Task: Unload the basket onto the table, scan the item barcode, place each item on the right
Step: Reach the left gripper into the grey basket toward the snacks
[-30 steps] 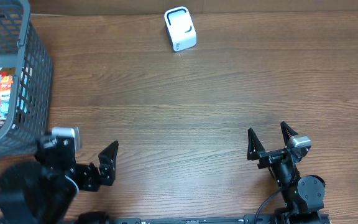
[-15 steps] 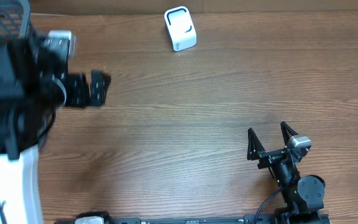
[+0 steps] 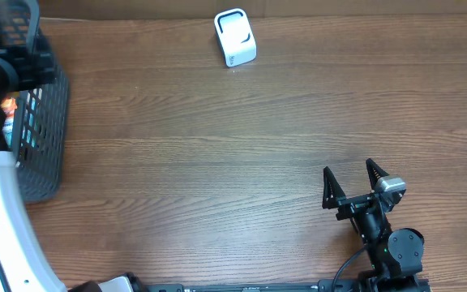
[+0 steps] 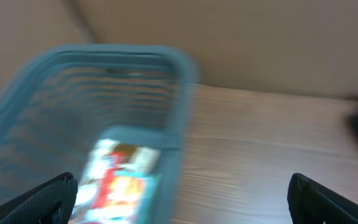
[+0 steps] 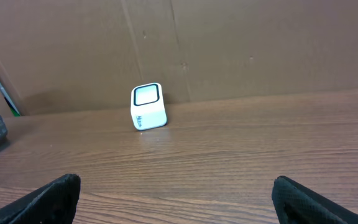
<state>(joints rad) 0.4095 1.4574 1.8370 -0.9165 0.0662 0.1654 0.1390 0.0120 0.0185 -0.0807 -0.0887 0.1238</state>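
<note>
left arm swings up over the basket

left arm, low at the near left corner of the table (image 3: 217,162) a second ago, now hangs above the basket (image 3: 49,122) at the far left. the left tool (image 4: 185,202) is spread wide and holds nothing, pointing forward and partly down over the basket rim. its wrist view is smeared by motion, but a red-and-white packet (image 4: 120,171) shows inside the basket, low between the fingertips and untouched. i judge that packet to be the item to scan, so the task is only at the reach-in: nothing is picked and nothing is presented yet.

the right tool (image 3: 349,178), also spread and empty, sits at the near right exactly as before. the white scanner (image 3: 235,37) stands at the far edge of the table, well apart from the basket. what stands in the way is the basket's tall mesh wall and rim, which the fingers must clear going down. whether other packets crowd the target is too blurred to tell.
</note>
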